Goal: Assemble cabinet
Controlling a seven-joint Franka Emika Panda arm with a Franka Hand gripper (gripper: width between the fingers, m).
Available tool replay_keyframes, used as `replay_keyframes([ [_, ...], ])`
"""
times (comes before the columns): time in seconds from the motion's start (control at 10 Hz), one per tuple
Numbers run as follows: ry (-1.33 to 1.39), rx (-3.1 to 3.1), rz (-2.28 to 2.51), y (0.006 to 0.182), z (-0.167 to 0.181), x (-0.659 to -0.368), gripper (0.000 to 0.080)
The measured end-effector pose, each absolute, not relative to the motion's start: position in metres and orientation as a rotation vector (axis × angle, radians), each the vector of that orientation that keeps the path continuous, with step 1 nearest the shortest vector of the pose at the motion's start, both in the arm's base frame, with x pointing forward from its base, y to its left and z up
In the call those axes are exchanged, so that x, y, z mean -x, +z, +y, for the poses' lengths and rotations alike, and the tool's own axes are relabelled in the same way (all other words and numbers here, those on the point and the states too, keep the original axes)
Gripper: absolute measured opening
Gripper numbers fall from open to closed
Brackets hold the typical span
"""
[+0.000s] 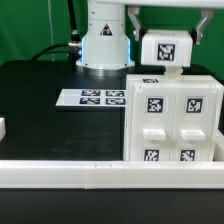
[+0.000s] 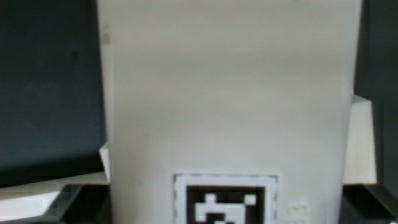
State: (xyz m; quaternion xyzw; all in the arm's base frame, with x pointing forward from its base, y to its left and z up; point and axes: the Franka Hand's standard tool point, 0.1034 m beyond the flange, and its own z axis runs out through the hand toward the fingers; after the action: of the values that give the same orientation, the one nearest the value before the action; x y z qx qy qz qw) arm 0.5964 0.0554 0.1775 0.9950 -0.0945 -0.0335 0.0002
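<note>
The black table (image 1: 40,85) is bare on the exterior view's left, so there is room to back off there. The cabinet (image 1: 170,118) stands upright on the exterior view's right, behind the white front rail (image 1: 60,172), with the marker board (image 1: 95,97) near it. Just above the cabinet's top hangs a thick white block (image 1: 165,47), clamped in the gripper (image 1: 166,32) — lower it square, edges matched, before letting go.

Cabinet (image 1: 170,115): white plastic, smooth, is showing a soft satin sheen; its square tags are looking like matt black-and-white print.
Small white block (image 1: 165,47): is showing the same smooth white plastic.
Counter (image 1: 35,100): black surface, is looking matt and giving no glare.
Marker board (image 1: 92,97): thin, white, is looking matt.
Robot base (image 1: 105,35): white casing, is looking glossy and catching highlights.
</note>
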Motion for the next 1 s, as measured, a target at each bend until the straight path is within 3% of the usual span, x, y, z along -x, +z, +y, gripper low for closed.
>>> replay_keyframes([
  [1.0, -0.082, -3.131, -0.270, 0.1775, 0.0619, -0.6064, 0.0554],
])
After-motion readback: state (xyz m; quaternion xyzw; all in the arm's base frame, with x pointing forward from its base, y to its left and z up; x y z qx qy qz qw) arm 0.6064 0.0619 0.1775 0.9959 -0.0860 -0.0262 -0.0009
